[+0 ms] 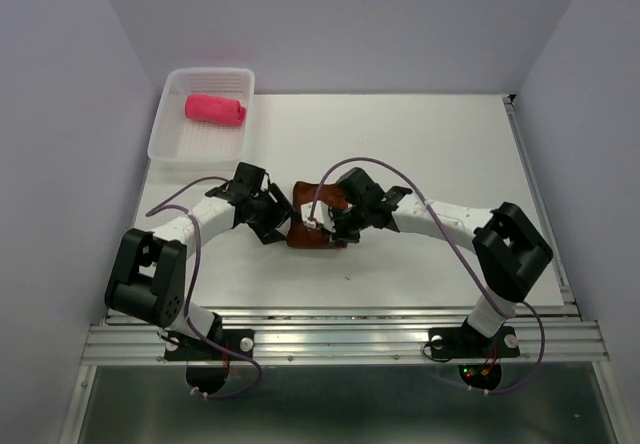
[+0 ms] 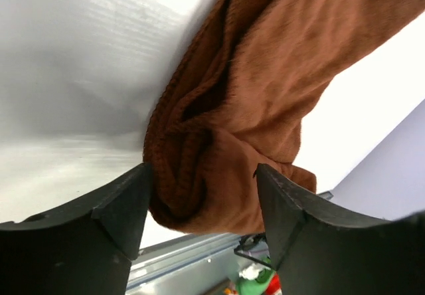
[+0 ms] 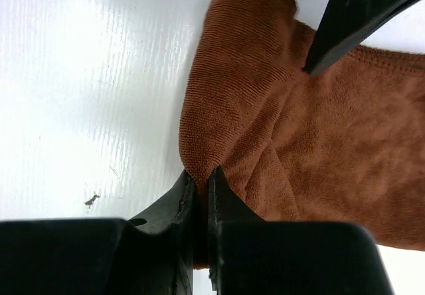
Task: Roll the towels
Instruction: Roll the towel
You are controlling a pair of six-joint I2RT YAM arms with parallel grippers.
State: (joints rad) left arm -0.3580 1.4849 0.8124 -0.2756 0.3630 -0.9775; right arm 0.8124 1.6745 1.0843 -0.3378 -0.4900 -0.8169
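The rust brown towel (image 1: 312, 234) lies bunched at the table's middle, between my two grippers. My left gripper (image 1: 278, 220) is open, and in the left wrist view (image 2: 202, 175) a folded end of the brown towel (image 2: 246, 102) sits between its spread fingers, touching the left one. My right gripper (image 1: 322, 222) is shut on the brown towel (image 3: 312, 142), and in the right wrist view (image 3: 199, 179) it pinches the towel's rolled edge. The bright pink-red towel (image 1: 214, 109) lies rolled up inside the white basket (image 1: 170, 144) at the back left.
A left gripper finger (image 3: 358, 16) shows at the top right of the right wrist view, over the brown towel. A small dark speck (image 3: 91, 199) lies on the white table. The metal rail (image 1: 330, 329) runs along the near edge.
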